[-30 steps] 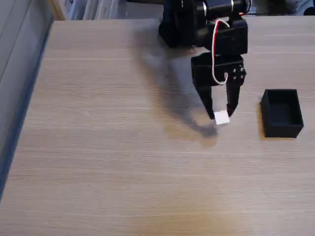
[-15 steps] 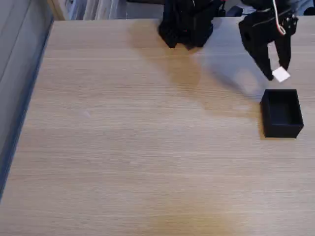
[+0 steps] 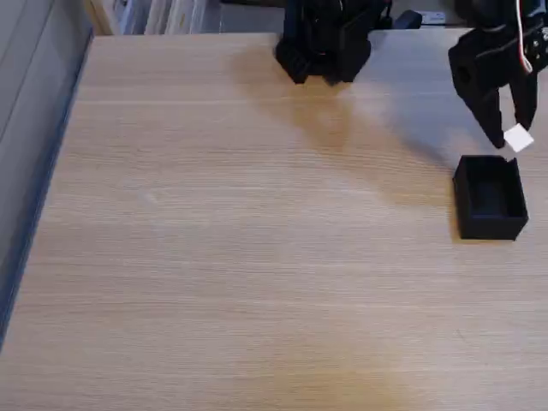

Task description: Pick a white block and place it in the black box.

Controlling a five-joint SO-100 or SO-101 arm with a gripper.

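In the fixed view the gripper is clamped on the white block and holds it in the air just above the far edge of the black box on the table.

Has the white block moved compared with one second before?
Yes. The white block, held in the gripper, has gone from the table left of the black box up and rightward; it now hangs above the box's far right corner.
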